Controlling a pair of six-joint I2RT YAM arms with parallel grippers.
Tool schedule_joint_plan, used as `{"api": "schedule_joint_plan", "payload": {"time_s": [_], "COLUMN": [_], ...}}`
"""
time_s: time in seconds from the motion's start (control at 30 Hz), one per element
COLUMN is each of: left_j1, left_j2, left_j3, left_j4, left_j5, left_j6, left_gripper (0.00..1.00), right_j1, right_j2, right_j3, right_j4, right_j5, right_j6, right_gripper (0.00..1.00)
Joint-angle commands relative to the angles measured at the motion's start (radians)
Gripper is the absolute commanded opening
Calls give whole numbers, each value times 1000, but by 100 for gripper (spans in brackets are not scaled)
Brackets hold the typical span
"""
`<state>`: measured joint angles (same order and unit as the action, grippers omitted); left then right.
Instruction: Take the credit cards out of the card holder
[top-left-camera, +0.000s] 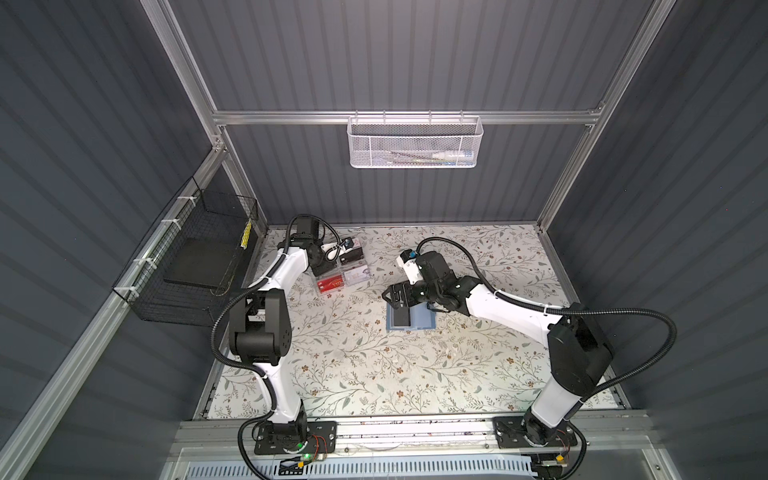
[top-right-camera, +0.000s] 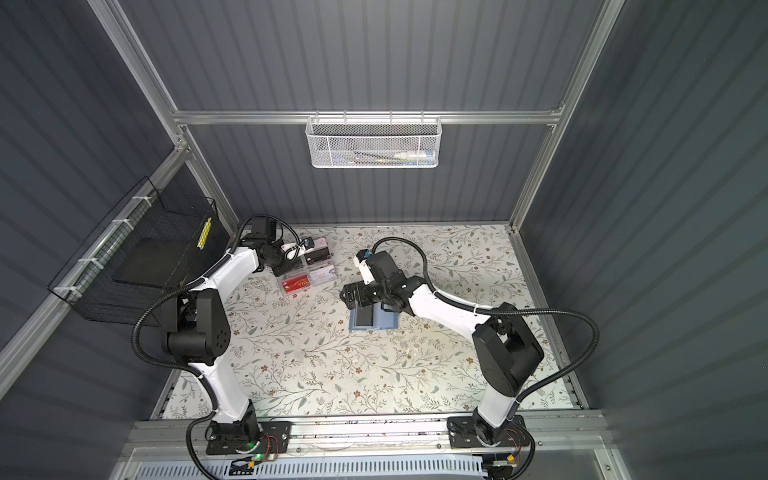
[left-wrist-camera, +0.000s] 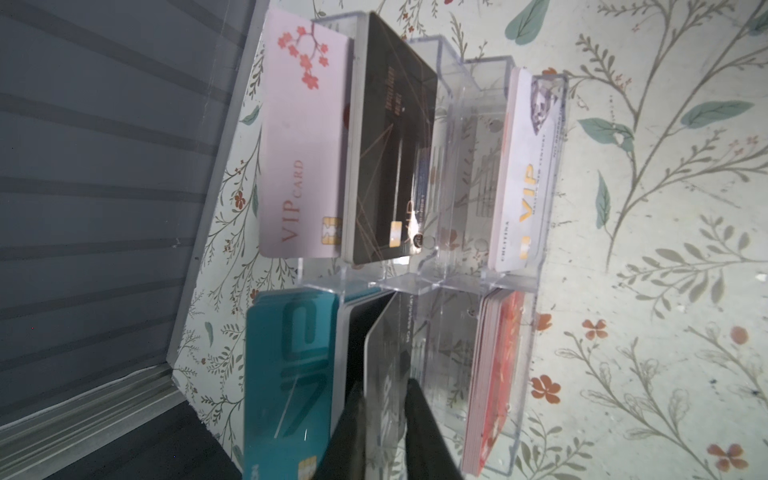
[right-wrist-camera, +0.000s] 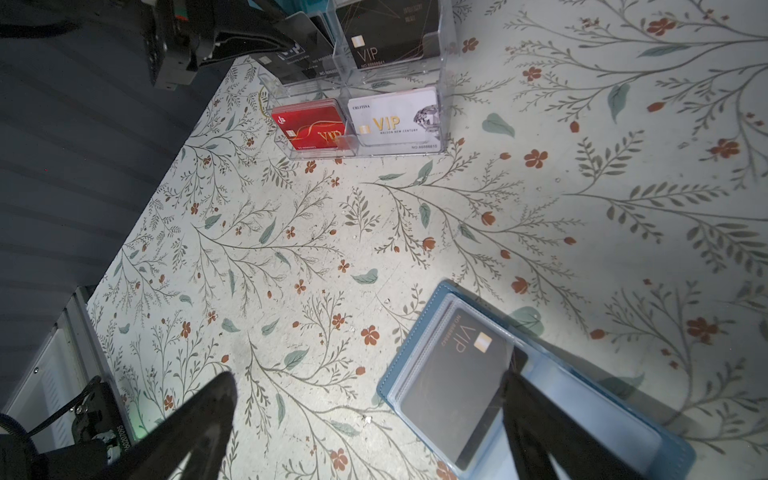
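Observation:
The slate-blue card holder (top-left-camera: 422, 324) (right-wrist-camera: 399, 365) lies open on the floral mat. A black credit card (right-wrist-camera: 453, 374) with "VIP" lettering sits in its clear sleeve. My right gripper (right-wrist-camera: 368, 376) (top-left-camera: 399, 297) stands wide open just above the holder's far edge. One finger is over the card and the other over bare mat. My left gripper (left-wrist-camera: 384, 390) (top-left-camera: 332, 259) reaches down into the clear acrylic rack (left-wrist-camera: 457, 166). Its jaws stand slightly apart, on either side of another black credit card (left-wrist-camera: 382, 353) that leans in a rack slot.
The rack (top-left-camera: 345, 272) at the back left holds stacks of pink, black, white, teal and red cards. A black wire basket (top-left-camera: 195, 266) hangs on the left wall. A white mesh basket (top-left-camera: 415, 141) hangs on the back rail.

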<state>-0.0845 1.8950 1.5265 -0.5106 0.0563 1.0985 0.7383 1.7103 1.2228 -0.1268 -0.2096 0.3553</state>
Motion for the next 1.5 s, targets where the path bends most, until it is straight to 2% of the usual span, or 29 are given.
{"api": "schedule_joint_plan", "payload": {"time_s": [0.0, 0.33, 0.6, 0.9, 1.23, 1.3, 1.47], "left_j1": [-4, -12, -27, -41, -55, -58, -58], "left_j2": [-43, -32, -47, -85, -86, -87, -98], "left_j3": [-4, -24, -77, -165, -209, -219, -250], "left_j4": [-6, 11, 96, 209, 271, 289, 345], "left_j5": [-9, -14, -58, -78, -108, -117, -122], "left_j6": [48, 49, 48, 46, 47, 46, 27], "left_gripper": [19, 19, 20, 25, 34, 39, 41], "right_j1": [6, 6, 8, 11, 13, 13, 13], "right_j2": [11, 10, 12, 19, 13, 14, 16], "right_j3": [-6, -7, -5, -2, -2, -2, -2], "right_j4": [3, 1, 2, 0, -1, -1, -1], "right_j5": [-4, -5, -4, -6, -4, -4, -4], "right_j6": [-7, -9, -9, -10, -12, -12, -13], "right_gripper": [99, 99, 99, 99, 99, 99, 99]}}
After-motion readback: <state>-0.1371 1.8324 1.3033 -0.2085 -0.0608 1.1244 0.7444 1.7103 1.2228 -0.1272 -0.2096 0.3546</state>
